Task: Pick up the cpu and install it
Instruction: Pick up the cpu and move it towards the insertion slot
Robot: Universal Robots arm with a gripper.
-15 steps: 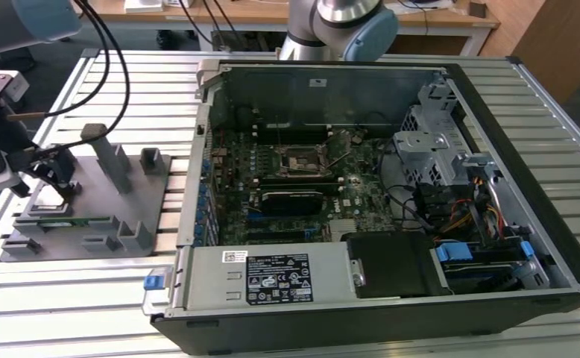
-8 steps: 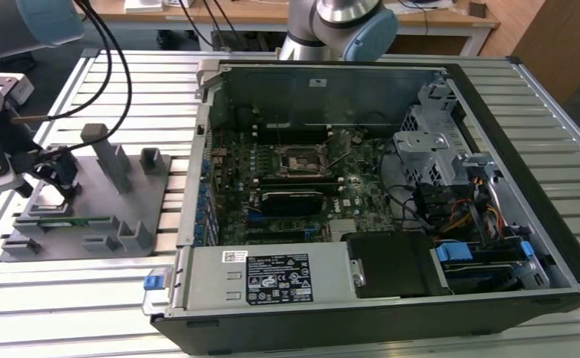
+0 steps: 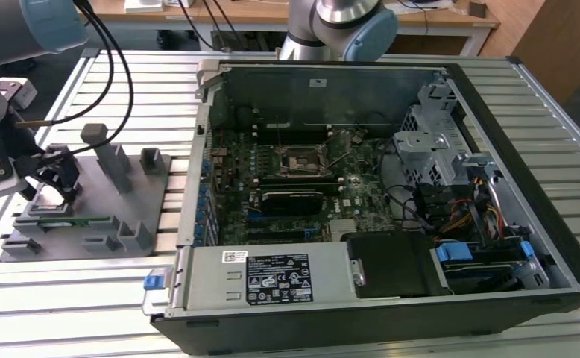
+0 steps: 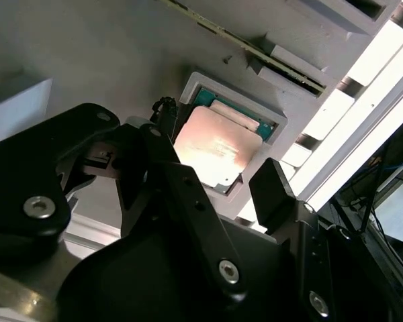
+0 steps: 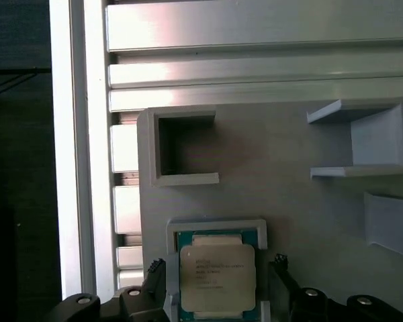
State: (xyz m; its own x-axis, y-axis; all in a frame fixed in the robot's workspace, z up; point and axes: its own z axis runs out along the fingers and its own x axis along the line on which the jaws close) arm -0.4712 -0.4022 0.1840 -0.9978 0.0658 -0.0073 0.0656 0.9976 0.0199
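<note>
The cpu (image 5: 217, 272), a small square chip with a silvery top, lies flat in its raised pocket on the grey tray (image 5: 289, 168). It also shows in the second wrist view as the cpu (image 4: 213, 144), and in the exterior view as a pale patch, the cpu (image 3: 48, 200). My gripper (image 3: 57, 179) hangs low over that pocket at the exterior view's left. Its black fingers (image 5: 156, 280) stand one on each side of the chip, with small gaps to its edges. The gripper (image 4: 218, 168) is open and holds nothing. The motherboard socket (image 3: 298, 160) sits inside the open computer case.
The tray (image 3: 96, 227) carries several upright grey holders (image 3: 111, 164) and a thin green memory stick (image 3: 76, 219). The open computer case (image 3: 370, 186) stands to the exterior view's right on a slatted metal table (image 3: 71, 298). Cables (image 3: 106, 60) hang from the arm.
</note>
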